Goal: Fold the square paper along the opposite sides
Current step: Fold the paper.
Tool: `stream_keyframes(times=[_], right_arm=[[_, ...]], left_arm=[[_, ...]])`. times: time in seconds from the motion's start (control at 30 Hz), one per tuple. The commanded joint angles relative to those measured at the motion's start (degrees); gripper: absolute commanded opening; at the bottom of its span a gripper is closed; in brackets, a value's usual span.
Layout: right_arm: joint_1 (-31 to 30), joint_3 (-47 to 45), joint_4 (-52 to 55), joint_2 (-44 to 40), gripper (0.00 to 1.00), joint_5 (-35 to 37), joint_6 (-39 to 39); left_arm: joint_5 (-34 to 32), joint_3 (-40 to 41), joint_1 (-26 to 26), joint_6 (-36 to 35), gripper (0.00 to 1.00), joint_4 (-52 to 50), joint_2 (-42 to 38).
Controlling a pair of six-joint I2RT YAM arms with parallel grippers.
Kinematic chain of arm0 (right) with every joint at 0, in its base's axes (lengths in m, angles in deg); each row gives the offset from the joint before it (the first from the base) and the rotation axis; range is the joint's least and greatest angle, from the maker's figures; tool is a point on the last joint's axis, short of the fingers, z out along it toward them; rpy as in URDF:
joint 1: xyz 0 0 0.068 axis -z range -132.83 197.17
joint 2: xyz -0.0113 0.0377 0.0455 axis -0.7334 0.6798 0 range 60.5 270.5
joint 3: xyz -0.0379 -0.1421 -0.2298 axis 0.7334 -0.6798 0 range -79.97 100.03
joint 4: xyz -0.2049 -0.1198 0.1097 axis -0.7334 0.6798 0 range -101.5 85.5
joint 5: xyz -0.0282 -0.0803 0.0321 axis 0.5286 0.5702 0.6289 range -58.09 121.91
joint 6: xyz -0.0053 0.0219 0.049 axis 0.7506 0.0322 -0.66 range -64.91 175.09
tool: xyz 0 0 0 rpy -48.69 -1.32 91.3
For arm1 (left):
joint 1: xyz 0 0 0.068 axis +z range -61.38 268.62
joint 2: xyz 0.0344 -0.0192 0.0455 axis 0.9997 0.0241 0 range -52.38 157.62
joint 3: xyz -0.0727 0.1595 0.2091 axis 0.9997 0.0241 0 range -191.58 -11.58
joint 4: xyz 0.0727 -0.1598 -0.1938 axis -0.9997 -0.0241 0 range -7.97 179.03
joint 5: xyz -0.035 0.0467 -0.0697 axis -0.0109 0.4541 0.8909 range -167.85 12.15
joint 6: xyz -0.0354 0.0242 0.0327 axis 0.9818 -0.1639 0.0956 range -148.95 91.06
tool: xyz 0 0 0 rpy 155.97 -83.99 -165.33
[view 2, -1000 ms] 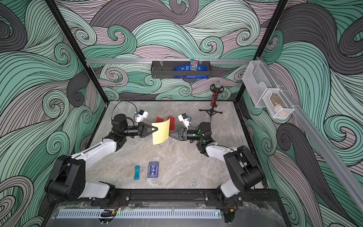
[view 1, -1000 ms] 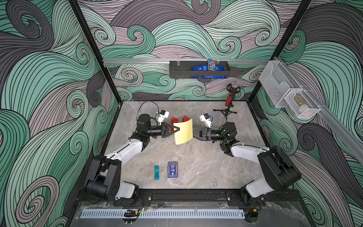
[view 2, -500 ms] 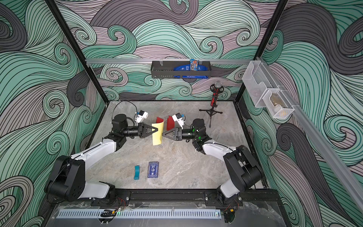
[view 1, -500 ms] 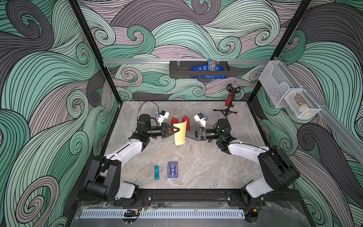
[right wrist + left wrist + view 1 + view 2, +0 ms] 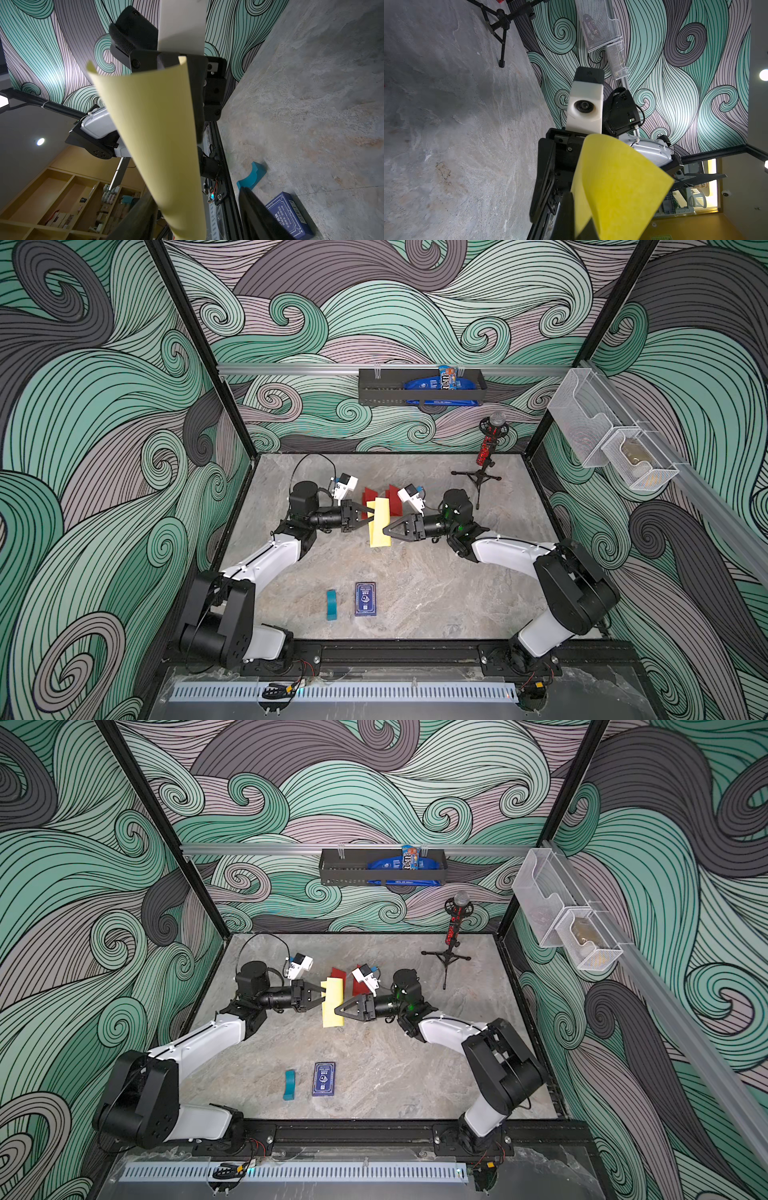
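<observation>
In both top views, your left end effector (image 5: 369, 516) pinches the curled yellow paper (image 5: 379, 526); your right end effector (image 5: 385, 531) meets its far side. Left wrist: paper (image 5: 616, 182) clamped tight. Right wrist: jaws wide, paper (image 5: 158, 128) running between them.

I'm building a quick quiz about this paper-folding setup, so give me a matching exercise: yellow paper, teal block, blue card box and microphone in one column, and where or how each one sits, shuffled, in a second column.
Column one
1. yellow paper
2. teal block
3. blue card box
4. microphone

Column two
A. upright on a tripod at the back right of the table
B. curled, pinched in the left gripper
C. near the front edge, with a curved notch
D. near the front edge, printed face up

Pairs: 1-B, 2-C, 3-D, 4-A
</observation>
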Motion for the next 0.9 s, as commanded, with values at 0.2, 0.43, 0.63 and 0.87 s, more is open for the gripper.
stream_keyframes(times=[0.2, 0.43, 0.63, 0.87], right_arm=[[-0.6, 0.2, -9.1, 1.2, 0.43, -2.3, -4.9], [-0.8, 0.3, -10.1, 1.9, 0.39, -2.2, -5.7], [-1.4, 0.4, -10.7, 2.8, 0.38, -2.4, -6.2], [-1.5, 0.6, -11.0, 3.1, 0.27, -2.8, -6.6]], left_arm=[[0.7, -1.5, 0.3, -0.4, 0.00, 0.9, -1.8], [0.7, -1.5, 0.2, -0.3, 0.00, 0.9, -2.0], [0.7, -1.6, 0.2, -0.1, 0.00, 0.9, -2.2], [0.7, -1.5, 0.3, -0.1, 0.00, 0.9, -2.2]])
